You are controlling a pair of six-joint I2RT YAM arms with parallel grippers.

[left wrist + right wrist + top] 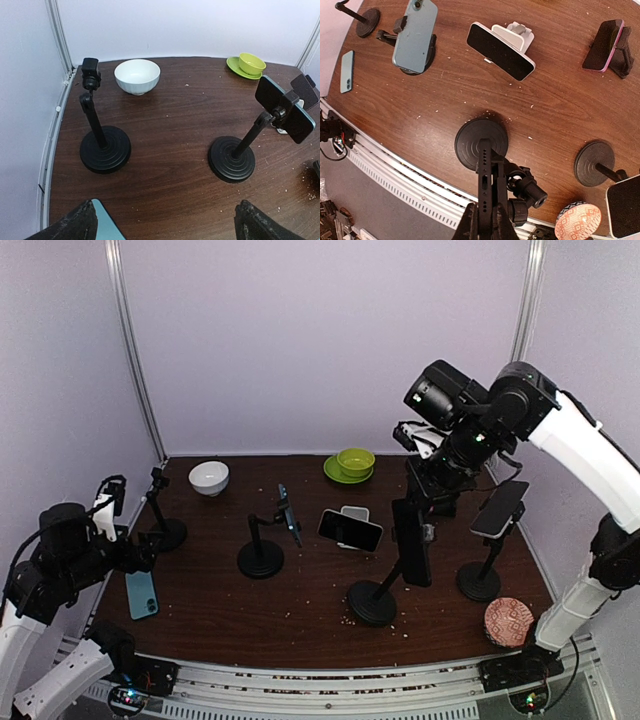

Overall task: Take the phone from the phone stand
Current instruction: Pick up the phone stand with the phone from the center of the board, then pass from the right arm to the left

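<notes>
At the table's point(300, 585) 5 o'clock | right hand point(420, 502) pinched shut on the black phone point(413, 545) by its upper edge, ready to lift | phone upright, not yet out of its stand point(372, 602) | left hand point(135, 555) spread wide and empty, parked at 8 o'clock, out of the way.

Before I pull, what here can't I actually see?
Top view: the right gripper covers the black phone's top end, and the phone itself hides its stand's clamp.
Right wrist view: that phone is edge-on, so its faces are unreadable.
Left wrist view: the teal phone is cut off by the bottom edge.
</notes>
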